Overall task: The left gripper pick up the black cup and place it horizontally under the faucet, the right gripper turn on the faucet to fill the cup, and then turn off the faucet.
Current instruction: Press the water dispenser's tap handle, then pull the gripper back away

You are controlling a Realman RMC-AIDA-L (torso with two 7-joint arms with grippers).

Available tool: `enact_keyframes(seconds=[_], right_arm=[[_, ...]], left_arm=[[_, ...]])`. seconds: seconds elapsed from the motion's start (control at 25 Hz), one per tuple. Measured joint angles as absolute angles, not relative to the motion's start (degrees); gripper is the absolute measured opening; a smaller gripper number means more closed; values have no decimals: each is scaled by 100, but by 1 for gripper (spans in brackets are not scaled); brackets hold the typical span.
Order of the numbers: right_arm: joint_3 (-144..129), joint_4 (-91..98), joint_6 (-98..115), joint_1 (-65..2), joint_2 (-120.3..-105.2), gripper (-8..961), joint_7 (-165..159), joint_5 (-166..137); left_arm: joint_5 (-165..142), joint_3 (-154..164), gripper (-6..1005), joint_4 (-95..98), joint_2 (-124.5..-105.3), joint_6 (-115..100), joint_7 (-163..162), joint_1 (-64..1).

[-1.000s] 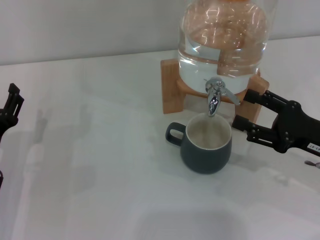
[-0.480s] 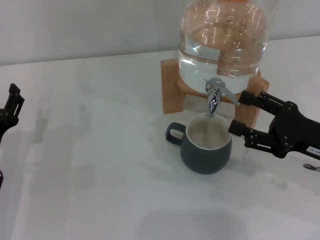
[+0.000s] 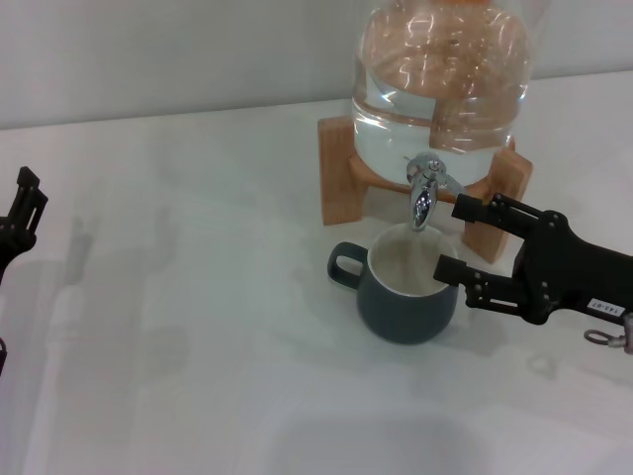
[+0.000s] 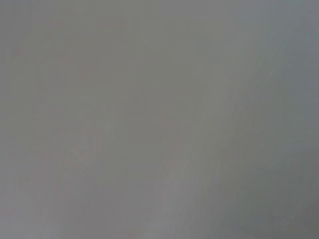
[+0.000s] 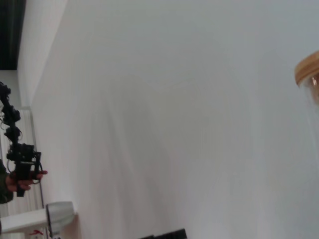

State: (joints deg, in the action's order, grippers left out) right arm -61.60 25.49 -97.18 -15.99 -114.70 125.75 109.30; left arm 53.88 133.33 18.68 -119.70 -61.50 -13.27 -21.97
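Head view: right gripper (image 3: 453, 240) with jaws spread wide, empty, long axis pointing toward 9 o'clock; faucet (image 3: 426, 188) lies at its 11 o'clock, close, lever just beyond the upper finger. Black cup (image 3: 406, 290) stands upright under the spout, touching the lower finger. Left gripper (image 3: 20, 220) is parked far at 9 o'clock, finger state unclear; wrist views show neither faucet nor cup.

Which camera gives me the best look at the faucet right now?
The head view: the faucet shows whole, its spout over the cup, with the open right gripper beside it. The left wrist view shows only a blank grey surface; the right wrist view shows neither faucet nor cup.
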Motion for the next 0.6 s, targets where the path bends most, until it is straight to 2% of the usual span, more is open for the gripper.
enact_keyframes(seconds=[0.6], right_arm=[[-5950, 2531, -9552, -1503, -11469, 837, 12618, 10924]], left_arm=[[5372, 13333, 794, 1879, -11971, -6143, -1327, -2188]])
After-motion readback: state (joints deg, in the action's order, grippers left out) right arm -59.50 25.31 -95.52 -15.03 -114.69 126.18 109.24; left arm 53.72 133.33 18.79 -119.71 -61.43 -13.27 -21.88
